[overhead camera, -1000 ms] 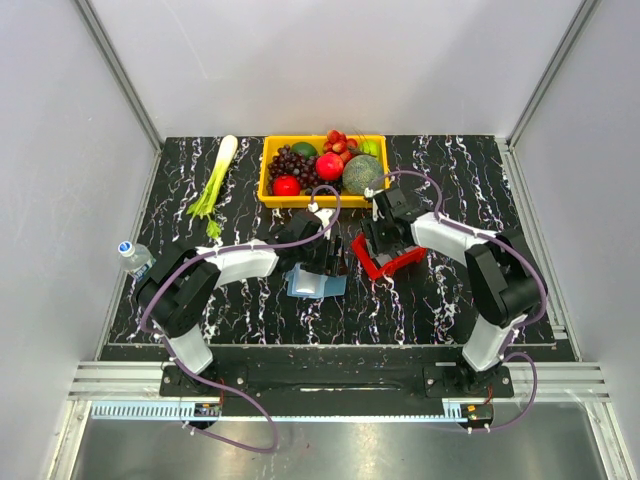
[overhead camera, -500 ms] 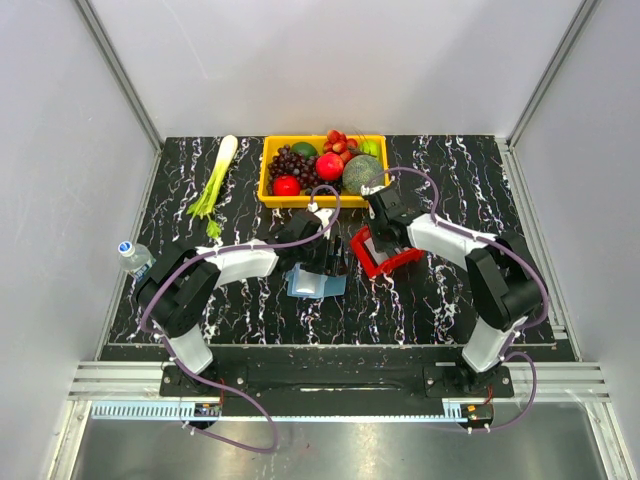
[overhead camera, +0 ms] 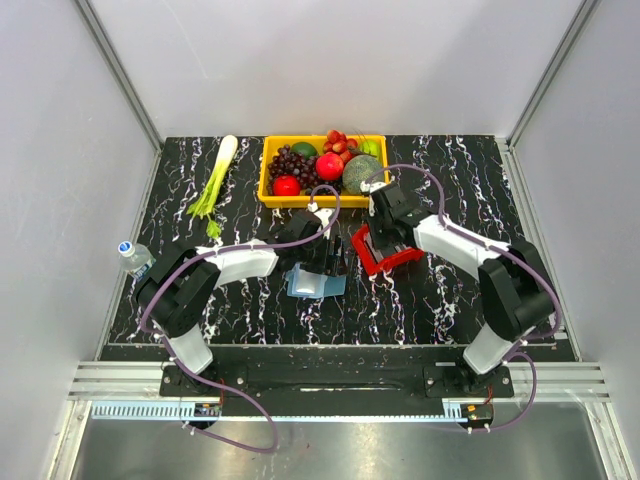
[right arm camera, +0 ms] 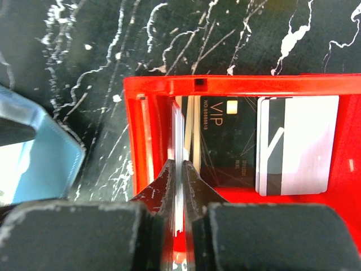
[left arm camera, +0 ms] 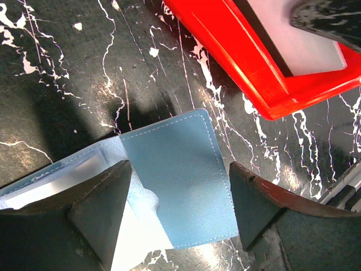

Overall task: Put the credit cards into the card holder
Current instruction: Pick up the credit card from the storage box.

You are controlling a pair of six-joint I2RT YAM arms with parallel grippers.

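The right hand (right arm camera: 179,166) pinches a white card (right arm camera: 179,127) standing on edge in the red tray (right arm camera: 148,141) (likely to lift it), while the left hand (left arm camera: 177,200), wide open and empty, straddles the card holder (left arm camera: 169,147), presumably steadying it.

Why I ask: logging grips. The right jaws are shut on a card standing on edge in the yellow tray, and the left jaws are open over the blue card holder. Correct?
No: the right wrist view shows the right jaws shut on a card standing on edge in the red tray, not a yellow one; the rest holds.
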